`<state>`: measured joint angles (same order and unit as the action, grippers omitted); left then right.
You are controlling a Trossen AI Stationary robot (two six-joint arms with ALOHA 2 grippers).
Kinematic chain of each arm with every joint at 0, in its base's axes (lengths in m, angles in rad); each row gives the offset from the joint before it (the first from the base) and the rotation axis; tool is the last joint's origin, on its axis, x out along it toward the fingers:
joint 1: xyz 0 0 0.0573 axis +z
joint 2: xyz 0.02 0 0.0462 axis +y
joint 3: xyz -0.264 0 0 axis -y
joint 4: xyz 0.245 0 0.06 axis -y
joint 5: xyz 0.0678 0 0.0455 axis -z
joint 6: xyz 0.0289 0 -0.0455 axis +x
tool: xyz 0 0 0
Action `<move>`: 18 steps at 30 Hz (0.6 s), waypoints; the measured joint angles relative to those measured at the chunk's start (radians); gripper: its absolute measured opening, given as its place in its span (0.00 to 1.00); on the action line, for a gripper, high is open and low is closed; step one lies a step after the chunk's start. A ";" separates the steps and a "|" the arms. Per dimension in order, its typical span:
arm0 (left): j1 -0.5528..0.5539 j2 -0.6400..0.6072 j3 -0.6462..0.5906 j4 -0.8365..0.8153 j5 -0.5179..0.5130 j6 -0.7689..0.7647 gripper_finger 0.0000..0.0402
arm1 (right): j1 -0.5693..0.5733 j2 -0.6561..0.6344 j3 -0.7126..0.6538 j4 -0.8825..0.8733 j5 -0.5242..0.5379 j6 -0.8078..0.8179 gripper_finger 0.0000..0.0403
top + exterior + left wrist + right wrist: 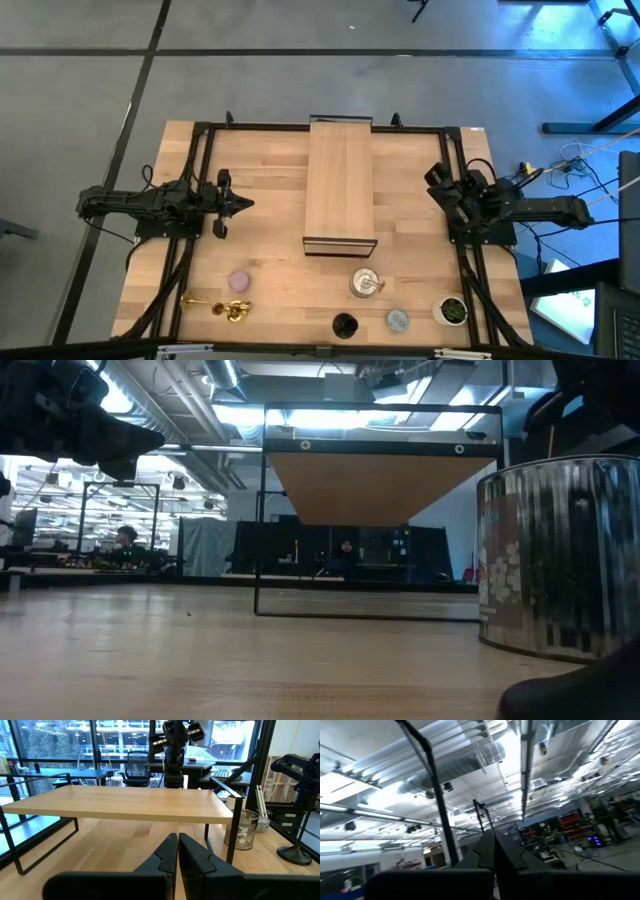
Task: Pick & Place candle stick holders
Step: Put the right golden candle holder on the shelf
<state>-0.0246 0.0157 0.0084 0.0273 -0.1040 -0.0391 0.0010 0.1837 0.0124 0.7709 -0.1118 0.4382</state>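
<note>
Ceiling strip lights (230,375) glare overhead, blown out white in the right wrist view; the table (260,200) is evenly lit with soft shadows; the low view's near silver holder (560,555) looms blurred; window daylight backs the left wrist view.

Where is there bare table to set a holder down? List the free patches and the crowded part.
Free: the bare wood between the left hand and the raised wooden shelf, and between that shelf and the right hand. Crowded: the near edge, with gold holders, lilac holder, silver holder, black holder, grey-blue holder and potted plant.
</note>
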 joint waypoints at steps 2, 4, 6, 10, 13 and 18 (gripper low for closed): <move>0.000 0.000 0.000 0.013 -0.006 0.011 0.02 | 0.000 0.000 0.000 0.008 -0.020 -0.001 0.00; 0.000 0.001 0.000 0.120 -0.022 0.046 0.02 | 0.000 0.000 0.000 0.034 -0.025 -0.010 0.00; 0.000 -0.001 0.000 0.282 -0.021 0.037 0.02 | 0.000 0.000 0.000 0.048 -0.025 -0.016 0.00; 0.000 0.000 0.000 0.582 0.089 -0.040 0.03 | 0.000 0.000 0.000 0.069 -0.041 -0.019 0.00; 0.000 -0.001 0.000 0.705 0.181 -0.085 0.03 | 0.003 0.022 0.029 0.066 -0.128 -0.038 0.00; 0.000 0.000 0.006 0.697 0.144 -0.085 0.02 | 0.037 0.146 0.129 -0.016 -0.181 -0.149 0.11</move>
<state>-0.0246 0.0157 0.0141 0.7239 0.0396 -0.1242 0.0381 0.3301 0.1418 0.7552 -0.2929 0.2895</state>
